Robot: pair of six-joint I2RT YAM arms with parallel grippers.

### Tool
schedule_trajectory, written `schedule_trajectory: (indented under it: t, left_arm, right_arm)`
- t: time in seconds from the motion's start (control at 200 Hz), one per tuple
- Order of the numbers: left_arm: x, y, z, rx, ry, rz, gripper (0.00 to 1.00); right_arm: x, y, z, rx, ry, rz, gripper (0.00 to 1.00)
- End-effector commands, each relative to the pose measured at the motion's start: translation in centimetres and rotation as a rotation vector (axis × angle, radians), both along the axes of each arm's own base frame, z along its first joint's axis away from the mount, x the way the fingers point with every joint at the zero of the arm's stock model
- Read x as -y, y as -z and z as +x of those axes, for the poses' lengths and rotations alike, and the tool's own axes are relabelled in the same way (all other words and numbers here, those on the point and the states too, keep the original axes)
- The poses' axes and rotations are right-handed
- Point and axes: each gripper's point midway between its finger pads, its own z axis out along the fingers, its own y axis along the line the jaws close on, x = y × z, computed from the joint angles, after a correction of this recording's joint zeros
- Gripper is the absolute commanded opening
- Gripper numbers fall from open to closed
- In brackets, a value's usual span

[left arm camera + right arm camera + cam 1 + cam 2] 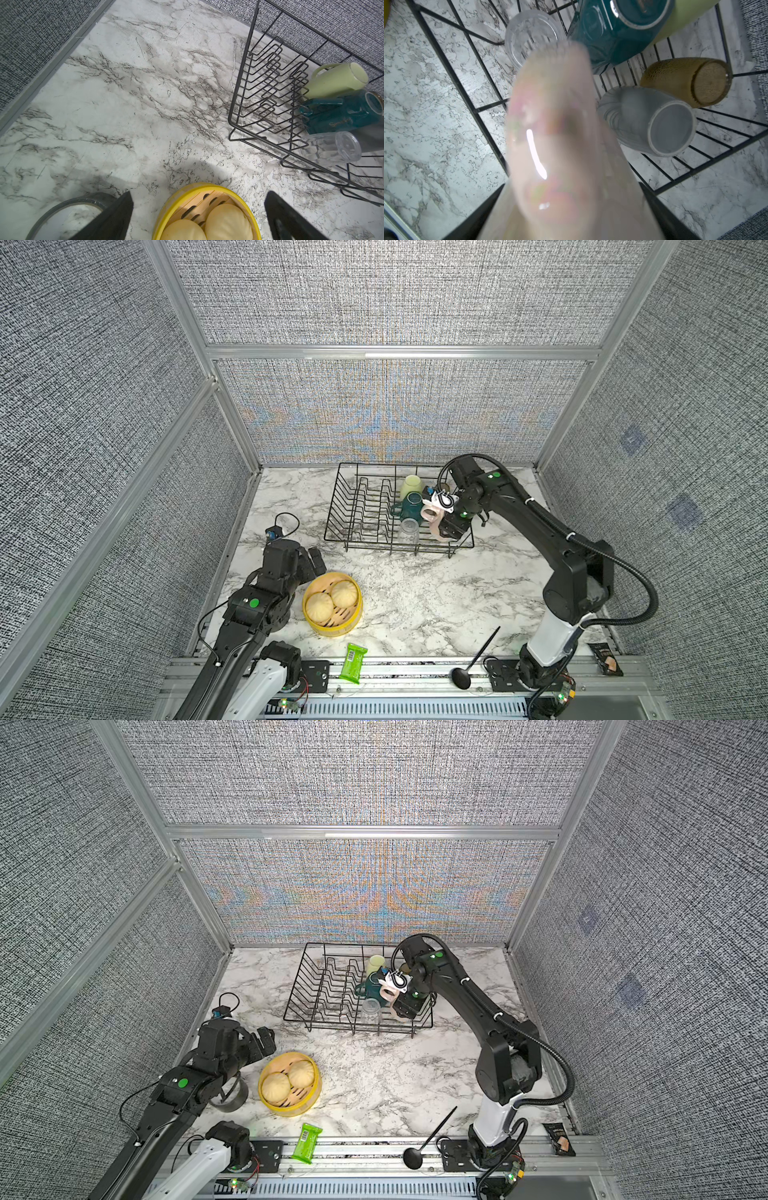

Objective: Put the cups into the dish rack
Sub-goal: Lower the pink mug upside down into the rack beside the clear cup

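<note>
**Item 1. Black wire dish rack** [345,506], basket-shaped with raised plate dividers. It stands at upper centre of the white marble-patterned counter [415,593] in both top views.

**Item 2. Cups already in the rack, five in number, all in its right half, lying or leaning rather than upright.**
- pale green ceramic mug [410,486], toward the rack's upper edge
- dark teal ceramic mug [411,506], just below the green one
- clear drinking glass [409,531], near the rack's lower edge
- amber textured glass tumbler [685,81], on its side
- grey-white ribbed mug [654,124], beside the tumbler

**Item 3. Pink glossy mug** [432,516]. This is the sixth cup. It is clamped between the fingers of the right gripper [573,186], over the lower right corner of the rack in the top views. The close view is blurred, so whether it touches the wires cannot be told.

**Item 4. Left gripper** [199,194]. Its fingers are spread wide and hold nothing. It hangs above the round yellow steamer basket with two buns [166,207], at lower left of the counter beside a dark roll of tape [62,207].

**Item 5. Sundries along the lower edge.** A green wrapped snack [353,663] and a black long-handled spoon [473,664].

**Status.** By my reckoning, five of six cups are loaded. What is left is setting down and releasing the pink mug.
</note>
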Motion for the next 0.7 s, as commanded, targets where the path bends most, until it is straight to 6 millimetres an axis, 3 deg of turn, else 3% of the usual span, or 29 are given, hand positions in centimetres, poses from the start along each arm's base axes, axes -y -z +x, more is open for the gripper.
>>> schedule_trajectory:
  t: [0.0, 0.16, 0.49, 0.695]
  left_arm:
    - [-0.2, 0.0, 0.0, 0.001, -0.014, 0.004, 0.99]
    - [-0.5, 0.2, 0.0, -0.002, -0.027, 0.011, 0.99]
    - [-0.4, 0.2, 0.3, 0.009, -0.019, 0.021, 0.99]
    - [-0.1, 0.5, 0.5, -0.001, -0.006, 0.014, 0.99]
  right_arm:
    - [0.6, 0.2, -0.1, -0.022, -0.032, -0.056, 0.63]
    - [1.2, 1.6, 0.3, -0.064, -0.045, -0.116, 0.64]
    - [0.0, 4.1, 0.6, -0.126, -0.087, -0.096, 0.67]
    - [0.3, 5.7, 0.5, -0.168, -0.083, -0.131, 0.69]
